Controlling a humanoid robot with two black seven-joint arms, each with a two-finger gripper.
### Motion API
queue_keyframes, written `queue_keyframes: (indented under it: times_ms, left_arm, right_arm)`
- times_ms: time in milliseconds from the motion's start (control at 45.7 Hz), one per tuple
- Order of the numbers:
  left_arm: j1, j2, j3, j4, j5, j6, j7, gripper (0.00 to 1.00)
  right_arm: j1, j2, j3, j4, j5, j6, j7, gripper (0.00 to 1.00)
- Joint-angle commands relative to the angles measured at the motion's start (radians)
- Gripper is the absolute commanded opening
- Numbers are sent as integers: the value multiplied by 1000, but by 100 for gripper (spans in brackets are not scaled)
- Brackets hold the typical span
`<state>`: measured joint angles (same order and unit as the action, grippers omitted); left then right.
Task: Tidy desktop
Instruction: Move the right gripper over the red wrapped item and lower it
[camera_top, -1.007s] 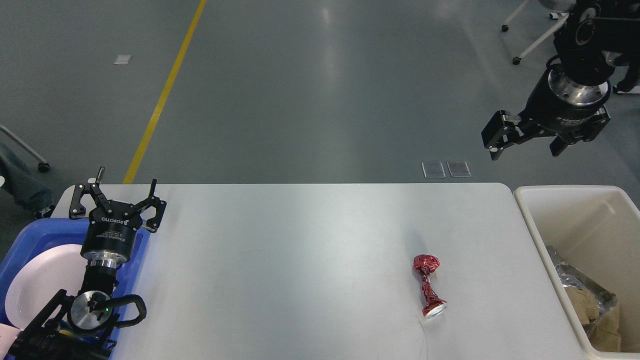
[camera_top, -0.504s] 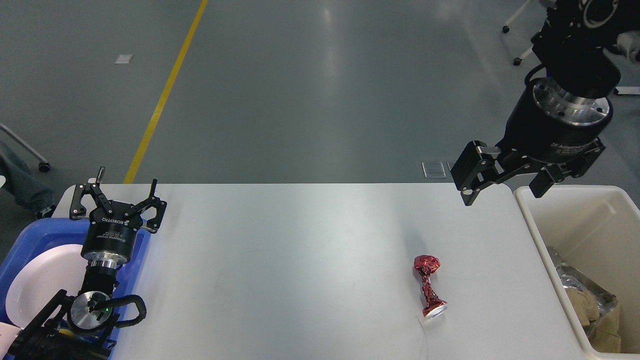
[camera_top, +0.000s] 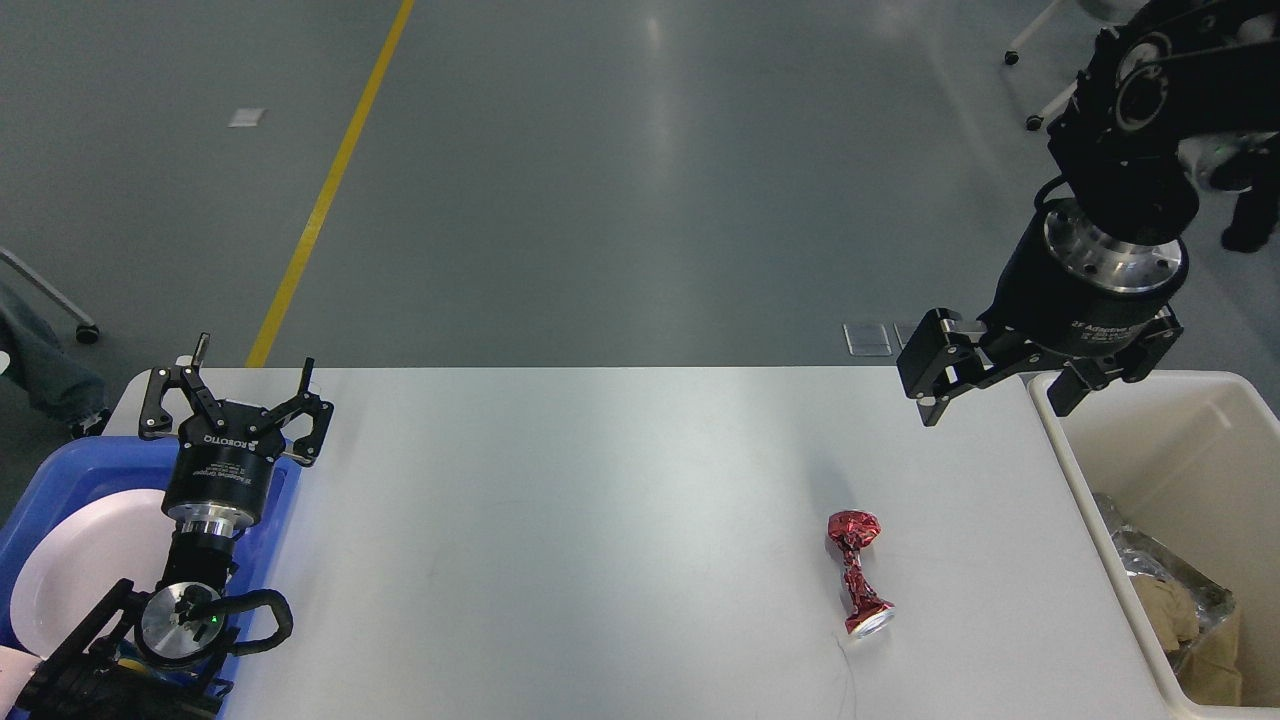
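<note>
Head view only. Large, smooth, white rectangular desktop (camera_top: 600, 500) with rounded corners filling the lower middle of the frame, grey floor and a yellow floor line (camera_top: 325, 185) beyond its far edge.

Crushed red metal can (camera_top: 855, 572), twisted thin at the waist, lying on its side on the right half of the desktop, open end toward the near edge, touching nothing else.

Blue plastic tray (camera_top: 60, 470) at the left end, holding a round white plate (camera_top: 85, 570), partly hidden behind the left arm. Black left gripper (camera_top: 235, 395) over the far-right corner of the tray, fingers pointing away and spread wide, nothing between them.

Cream-white rectangular bin (camera_top: 1060, 440) just beside the right end of the desktop, with crumpled silver foil (camera_top: 1150, 560) and tan paper (camera_top: 1170, 610) inside.

Black right gripper (camera_top: 995, 390) raised above the far-right corner of the desktop, at the bin's far-left rim, fingers pointing down and spread apart, empty, well apart from the red can.
</note>
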<state>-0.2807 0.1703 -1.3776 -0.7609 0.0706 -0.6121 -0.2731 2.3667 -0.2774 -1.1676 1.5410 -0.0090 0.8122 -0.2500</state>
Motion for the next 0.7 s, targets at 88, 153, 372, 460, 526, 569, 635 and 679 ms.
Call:
queue_keyframes:
  times_ms: [88, 153, 372, 460, 526, 569, 635, 679]
  left_arm:
    - [0, 0, 0, 0, 0, 0, 0, 96]
    - [0, 0, 0, 0, 0, 0, 0, 96]
    - [0, 0, 0, 0, 0, 0, 0, 96]
    - [0, 0, 0, 0, 0, 0, 0, 96]
    - [0, 0, 0, 0, 0, 0, 0, 96]
    - [0, 0, 0, 0, 0, 0, 0, 96]
    - [0, 0, 0, 0, 0, 0, 0, 96]
    - [0, 0, 0, 0, 0, 0, 0, 96]
  right_arm:
    - [-217, 17, 26, -12, -3, -203, 3, 96]
    - [-299, 24, 43, -33, -12, -280, 3, 96]
    - [-570, 78, 59, -171, -20, -467, 6, 96]
    - [-676, 101, 62, -238, -20, -525, 8, 96]
    - [-745, 124, 74, -291, -20, -561, 8, 96]
    - [-788, 135, 85, -323, -20, -576, 8, 96]
    - [-839, 149, 103, -364, -22, -582, 8, 96]
    - [-866, 158, 115, -392, -23, -587, 8, 96]
